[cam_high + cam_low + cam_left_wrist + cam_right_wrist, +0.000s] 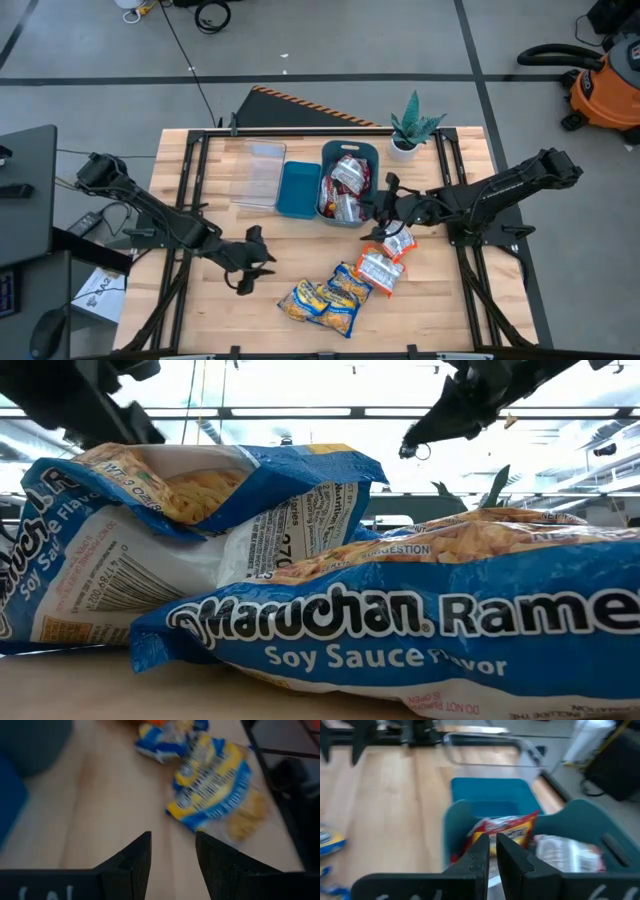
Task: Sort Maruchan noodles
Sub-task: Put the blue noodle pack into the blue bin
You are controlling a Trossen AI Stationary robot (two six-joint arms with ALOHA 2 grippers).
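Right arm: I reach in high across the pale wooden surface (pixel 210 330), my right gripper (pixel 378 207) at the near rim of the teal plastic bin (pixel 327 160).
Right gripper: fingers nearly together, nothing visibly clamped.
Bin: just ahead of it, holding crinkly red-and-white ramen packets (pixel 506 831).
Left arm: elbow bent; left gripper (pixel 172 855) low over bare wood, fingers apart, empty.
Yellow-and-blue packets: glossy, crumpled pile (pixel 325 297) ahead of my left gripper.
Orange-red packets (pixel 382 266): beside the right gripper.

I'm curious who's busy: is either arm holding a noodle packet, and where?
The left end effector holds nothing. The right end effector hangs over the bin of red packets; whether it grips one cannot be told.
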